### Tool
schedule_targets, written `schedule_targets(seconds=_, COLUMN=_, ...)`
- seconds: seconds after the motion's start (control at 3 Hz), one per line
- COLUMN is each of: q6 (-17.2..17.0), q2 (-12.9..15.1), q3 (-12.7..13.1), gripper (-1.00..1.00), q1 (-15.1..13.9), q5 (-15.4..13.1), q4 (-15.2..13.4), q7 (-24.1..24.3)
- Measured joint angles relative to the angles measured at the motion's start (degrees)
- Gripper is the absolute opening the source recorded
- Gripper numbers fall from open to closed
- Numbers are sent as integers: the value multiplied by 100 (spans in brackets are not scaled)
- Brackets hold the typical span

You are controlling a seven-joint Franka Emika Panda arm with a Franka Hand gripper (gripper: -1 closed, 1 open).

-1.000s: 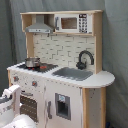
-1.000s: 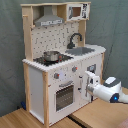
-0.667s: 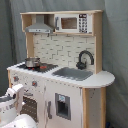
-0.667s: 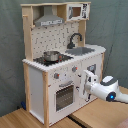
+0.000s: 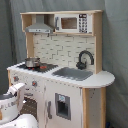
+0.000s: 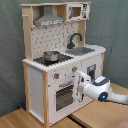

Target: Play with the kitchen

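Observation:
The kitchen [image 5: 93, 89] [image 6: 35, 82] is a tall white and light-wood toy unit, seen in both exterior views. A metal pot [image 5: 32, 62] [image 6: 50, 56] sits on its black stovetop. Beside the stovetop are the grey sink [image 5: 75, 73] [image 6: 82, 50] and the black faucet [image 5: 85, 57] [image 6: 75, 39]. Two knobs [image 6: 56, 76] sit above the oven door [image 6: 62, 95]. My gripper [image 6: 78, 78] is out in front of the oven door, below the knobs. In the first exterior view my gripper [image 5: 17, 91] is at the lower left, in front of the oven.
A hood [image 5: 40, 27] and a small microwave [image 5: 72, 22] top the unit. A grey curtain [image 6: 112, 30] hangs behind. The kitchen stands on a wooden surface [image 6: 95, 114], over which my white arm [image 6: 102, 90] reaches in from the second exterior view's right.
My arm has moved toward the kitchen front. In the second exterior view the gripper went a little left, toward the oven door.

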Motion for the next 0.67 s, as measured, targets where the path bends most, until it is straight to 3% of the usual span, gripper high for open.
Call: schedule_targets(seconds=0.67, q6=1, q2=0, q3=40, gripper=100, q1=-165, q5=-152, q4=239, q7=-1153)
